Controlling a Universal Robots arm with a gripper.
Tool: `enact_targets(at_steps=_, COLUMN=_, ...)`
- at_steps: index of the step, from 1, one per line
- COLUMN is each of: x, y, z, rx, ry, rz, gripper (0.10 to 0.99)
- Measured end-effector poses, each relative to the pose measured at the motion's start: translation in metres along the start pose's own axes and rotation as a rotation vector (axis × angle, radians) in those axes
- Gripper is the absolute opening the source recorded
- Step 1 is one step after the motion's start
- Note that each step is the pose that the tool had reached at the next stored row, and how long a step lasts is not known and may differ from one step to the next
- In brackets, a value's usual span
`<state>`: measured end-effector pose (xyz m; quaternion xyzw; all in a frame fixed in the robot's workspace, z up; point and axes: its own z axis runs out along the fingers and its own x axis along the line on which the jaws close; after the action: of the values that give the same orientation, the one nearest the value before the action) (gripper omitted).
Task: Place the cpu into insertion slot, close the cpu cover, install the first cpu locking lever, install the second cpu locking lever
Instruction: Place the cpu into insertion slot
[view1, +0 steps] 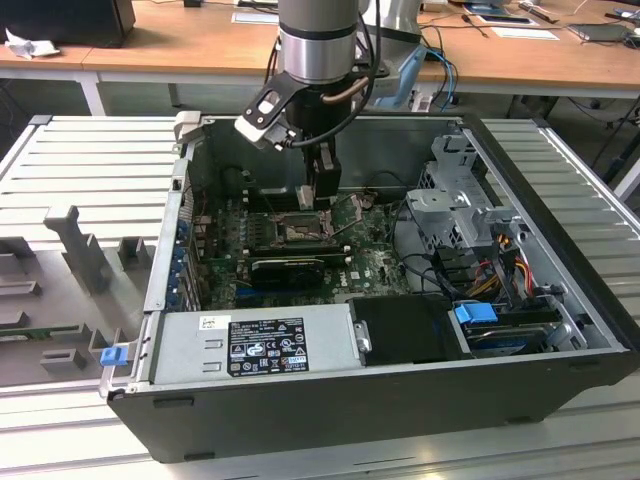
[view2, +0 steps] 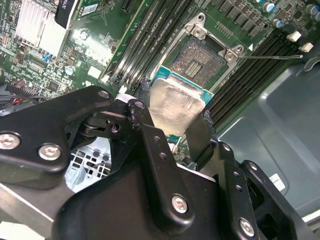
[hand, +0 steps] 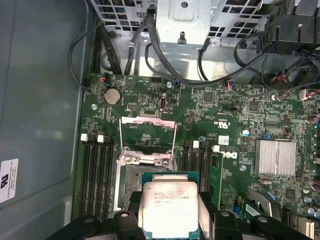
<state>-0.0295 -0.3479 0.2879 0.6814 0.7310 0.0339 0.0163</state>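
My gripper (view2: 173, 114) is shut on the cpu (view2: 176, 102), a flat square chip with a silvery top and a green edge, gripped on two opposite sides by the black fingers (view2: 201, 134). In the first wrist view the cpu (hand: 169, 206) hangs over the near part of the insertion slot (hand: 131, 186), covering some of it. The slot's dark pin field (view2: 199, 61) is bare and the chip is above it, not seated. The cpu cover (hand: 149, 119) is swung open and lies back on the board beyond the slot. In the exterior view the gripper (view1: 322, 192) hangs just over the slot (view1: 296, 229) inside the case.
Black memory slots (hand: 95, 170) flank the slot on both sides. A finned heatsink (hand: 274, 157), a long black card (view1: 288, 266), loose cables (hand: 220, 70) and the drive cage (view1: 462, 205) crowd the board. The power supply (view1: 255, 342) fills the case's front, and a grey case wall (hand: 40, 100) rises beside the board.
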Motion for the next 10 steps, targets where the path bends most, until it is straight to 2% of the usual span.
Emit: enact_targets(at_steps=10, x=-0.0002, y=-0.0006, z=0.0079, rx=0.0, ry=-0.0017, rz=0.009, gripper=0.529)
